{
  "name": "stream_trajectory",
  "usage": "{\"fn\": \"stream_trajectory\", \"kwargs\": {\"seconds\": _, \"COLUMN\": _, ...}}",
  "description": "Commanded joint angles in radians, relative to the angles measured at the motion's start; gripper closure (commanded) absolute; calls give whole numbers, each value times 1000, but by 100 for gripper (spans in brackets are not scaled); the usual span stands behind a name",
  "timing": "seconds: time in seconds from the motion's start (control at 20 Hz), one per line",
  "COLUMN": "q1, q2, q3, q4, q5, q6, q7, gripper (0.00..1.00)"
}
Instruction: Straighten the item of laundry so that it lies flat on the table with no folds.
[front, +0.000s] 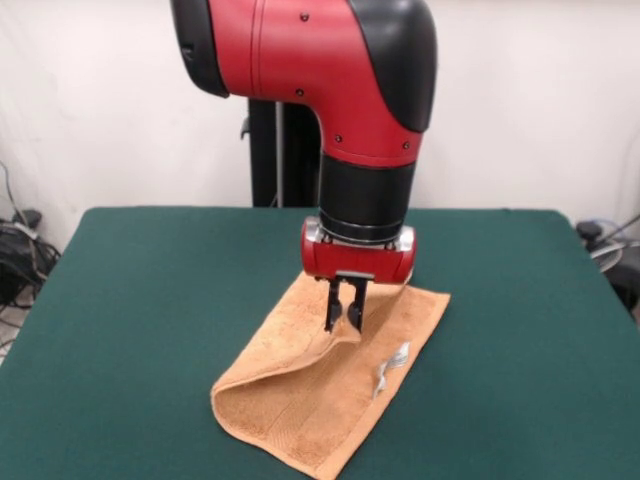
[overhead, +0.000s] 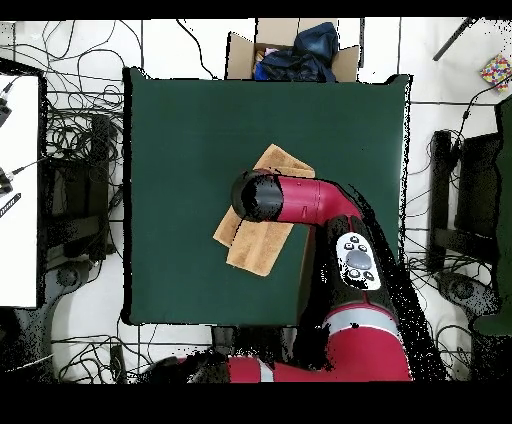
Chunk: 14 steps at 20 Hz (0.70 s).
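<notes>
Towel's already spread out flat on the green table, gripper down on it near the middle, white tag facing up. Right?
Not flat. The front view shows the towel doubled over, with a rounded fold at its left edge and a raised ridge at the gripper. The rest holds: gripper down near the middle, white tag facing up, green table.

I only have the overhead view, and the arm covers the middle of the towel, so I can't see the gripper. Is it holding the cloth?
Observer: Yes. In the front view the gripper is shut on a raised edge of the towel.
Operator: Is the towel flat yet?
Observer: No. One side is doubled over, with a rounded fold at the left corner in the front view.
Operator: Any tag showing?
Observer: A white tag lies on the towel's upper face, apart from the gripper.
</notes>
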<state>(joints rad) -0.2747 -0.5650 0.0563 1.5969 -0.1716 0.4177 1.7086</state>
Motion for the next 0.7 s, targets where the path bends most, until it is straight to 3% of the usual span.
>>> {"fn": "stream_trajectory", "kwargs": {"seconds": 0.05, "q1": -30, "q2": -32, "q3": 81, "q4": 61, "q5": -18, "q6": 100, "q7": 0, "gripper": 100}}
{"fn": "stream_trajectory", "kwargs": {"seconds": 0.7, "q1": -218, "q2": -136, "q3": 169, "q4": 167, "q5": -58, "q6": 158, "q7": -156, "gripper": 100}}
